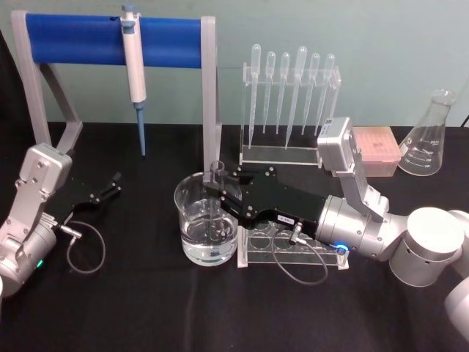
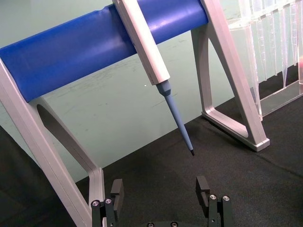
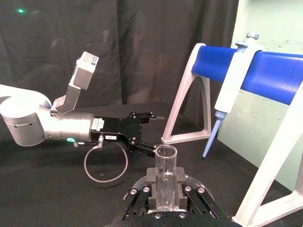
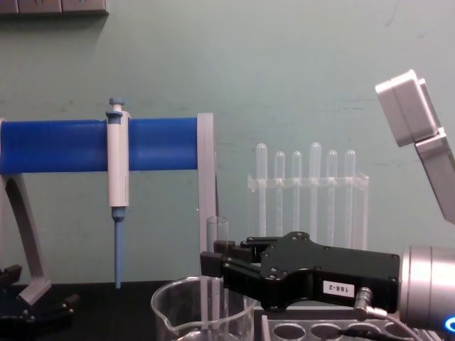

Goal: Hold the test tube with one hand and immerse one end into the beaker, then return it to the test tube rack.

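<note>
Right gripper (image 1: 218, 189): black, two flat fingers closed on the test tube (image 1: 217, 173) just below its rimmed mouth. One tube, clear glass, upright, its lower length inside the beaker (image 1: 187, 220). The end sits down by a shallow layer of clear liquid; contact with the surface cannot be told.

One beaker, wide, clear, spouted, standing just beside the left end of the test tube rack (image 1: 258, 243). The rack is low clear acrylic with a row of round holes, lying under the right arm's wrist.

Left gripper (image 1: 112, 185): black, low over the cloth at far left, fingers spread wide with nothing between them.

Behind:
- One grey-legged stand with a smooth blue bar (image 1: 80, 31).
- One white-and-blue pipettor (image 1: 133, 62) hung on the bar, tip down.
- Six translucent bulb-topped pipettes (image 1: 286, 84) upright in a clear holder.
- One clear conical flask (image 1: 429, 139) at far right.
- One pink box (image 1: 375, 150) beside the flask.

Surface: matte black cloth (image 1: 183, 308). Back wall pale green.
</note>
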`<state>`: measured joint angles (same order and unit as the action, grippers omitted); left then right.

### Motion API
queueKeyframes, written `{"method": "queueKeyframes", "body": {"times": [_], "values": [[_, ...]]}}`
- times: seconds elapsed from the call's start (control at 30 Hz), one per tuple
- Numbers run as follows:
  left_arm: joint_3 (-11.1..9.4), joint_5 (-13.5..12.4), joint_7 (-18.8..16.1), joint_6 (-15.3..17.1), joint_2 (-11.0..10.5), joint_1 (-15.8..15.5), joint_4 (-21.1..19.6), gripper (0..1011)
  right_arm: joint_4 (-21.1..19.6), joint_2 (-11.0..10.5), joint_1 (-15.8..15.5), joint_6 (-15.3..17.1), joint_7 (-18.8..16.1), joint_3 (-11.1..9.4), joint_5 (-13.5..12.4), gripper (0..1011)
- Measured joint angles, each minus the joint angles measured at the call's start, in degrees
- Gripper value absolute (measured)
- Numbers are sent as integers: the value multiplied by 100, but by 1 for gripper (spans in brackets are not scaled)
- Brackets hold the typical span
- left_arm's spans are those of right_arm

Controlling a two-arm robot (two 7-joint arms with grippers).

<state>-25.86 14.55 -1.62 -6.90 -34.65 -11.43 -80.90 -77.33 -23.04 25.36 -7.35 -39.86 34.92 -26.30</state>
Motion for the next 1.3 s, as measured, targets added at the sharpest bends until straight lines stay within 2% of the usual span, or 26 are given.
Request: {"method": "queueKeyframes", "body": {"times": [0.3,0.8,1.3], "values": [[0,0,0,0,0,0,0,1000,-89,-20,-23,33,-34,-61,-35,241],[0,0,0,0,0,0,0,1000,-787,-278,-95,298,-77,-300,-425,241],[0,0,0,0,0,0,0,1000,-1594,-802,-34,448,-109,-670,-939,241]]}}
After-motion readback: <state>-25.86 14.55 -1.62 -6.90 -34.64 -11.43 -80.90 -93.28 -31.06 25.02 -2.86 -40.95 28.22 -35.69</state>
